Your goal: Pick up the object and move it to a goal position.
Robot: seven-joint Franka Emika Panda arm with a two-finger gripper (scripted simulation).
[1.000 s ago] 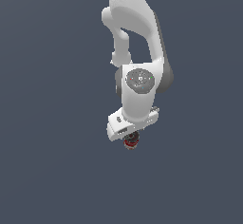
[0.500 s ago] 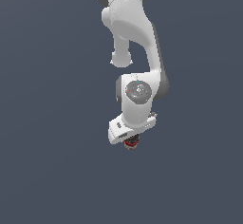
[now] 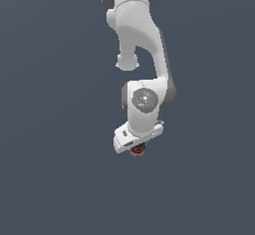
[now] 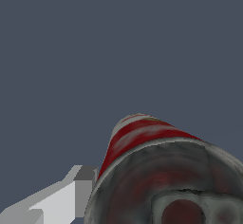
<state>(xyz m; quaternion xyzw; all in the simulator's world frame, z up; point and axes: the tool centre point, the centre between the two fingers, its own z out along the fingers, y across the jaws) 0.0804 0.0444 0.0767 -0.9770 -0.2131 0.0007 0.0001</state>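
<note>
Peeking beneath tool (image 3: 136, 151) | tin can (image 3: 137, 152) | touching finger (image 4: 71, 197)

Apart from the task's own things, only a plain dark slate-blue surface (image 3: 55, 179) was in view. It filled the exterior view from edge to edge with an even, unmarked tone, and no bench edge or corner could be made out on it. The wrist view showed the same flat blue-grey ground (image 4: 118, 42), without seam, shadow or any other thing resting on it.
</note>
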